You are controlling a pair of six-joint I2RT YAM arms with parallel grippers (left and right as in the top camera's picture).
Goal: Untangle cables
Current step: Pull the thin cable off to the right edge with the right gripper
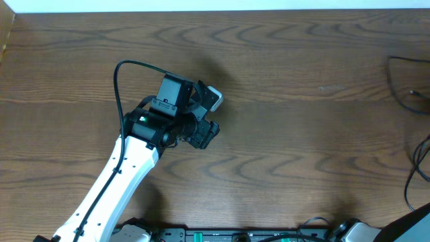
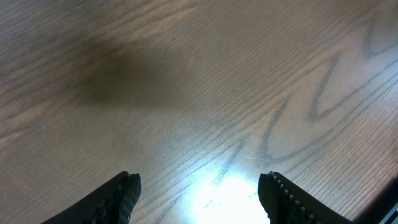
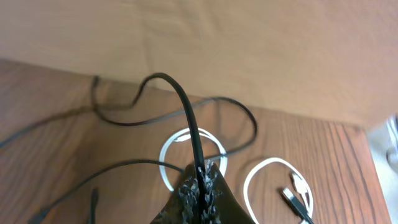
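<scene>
Scanning the overhead view, you find the left tool point(image 1: 213, 114) out over bare bench point(image 1: 302, 134), left of centre, with its white arm running down to the bottom edge. From its own wrist camera the left tool point(image 2: 202, 199) stands open: two dark ribbed fingertips point(image 2: 124, 194) wide apart, only wood grain and a bright glare patch between them. No cable shows in that view. The cables point(image 1: 390, 67) lie well apart from it, at the far right edge of the overhead frame, thin dark lines mostly cut off by the border, so you cannot trace how they cross. Of the right arm point(image 1: 415, 225) you get only a dark corner at bottom right; its tool is out of the overhead frame. The right wrist camera fills that in: the right tool point(image 3: 200, 177) is closed on a black cable point(image 3: 190, 118), which rises from between the pads, arcs up and drops away to the left. The fingers hide the pinch point itself. Other black strands loop across the bench behind it, running out of frame at left. White cords point(image 3: 177, 135) lie coiled just beyond the fingertips, one loop partly covered by the tool, another to the right carrying a small plug end point(image 3: 291, 198) cut by the bottom edge.
</scene>
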